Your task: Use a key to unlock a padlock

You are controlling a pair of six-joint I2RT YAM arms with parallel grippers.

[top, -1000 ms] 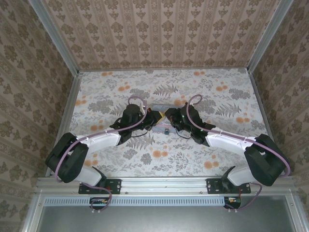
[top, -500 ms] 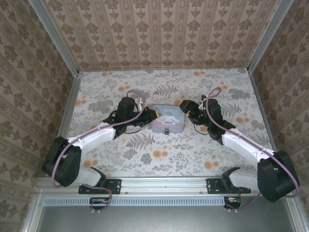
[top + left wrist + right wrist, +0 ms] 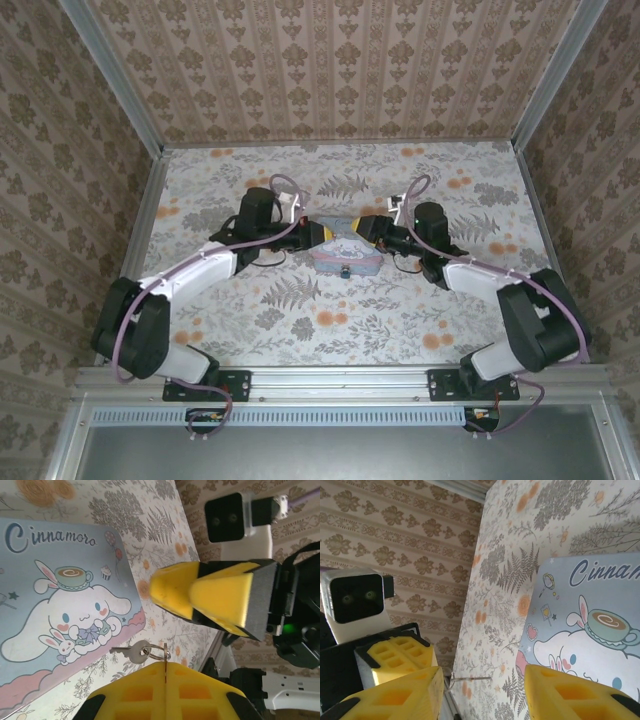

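Observation:
The cartoon tin [image 3: 345,256] lies mid-table, and the tiny padlock [image 3: 343,270] hangs on its near side. My left gripper [image 3: 322,233] is at the tin's far left corner. In the left wrist view its yellow fingers [image 3: 165,666] are shut on a key seen edge-on, and a ring with a second silver key [image 3: 131,652] dangles beside the tin [image 3: 60,605]. My right gripper [image 3: 362,228] faces it from the right. It is open [image 3: 482,680], with nothing between its fingers. The key [image 3: 470,678] juts from the left gripper's fingers [image 3: 395,660].
Patterned walls close in the floral table [image 3: 340,330] at the back and on both sides. Metal rails run along its left and right edges. Both arms reach in over the near half of the table.
Half a second ago the two grippers stood apart at either side of the tin. Now they have closed in toward each other over its far edge, nearly tip to tip.

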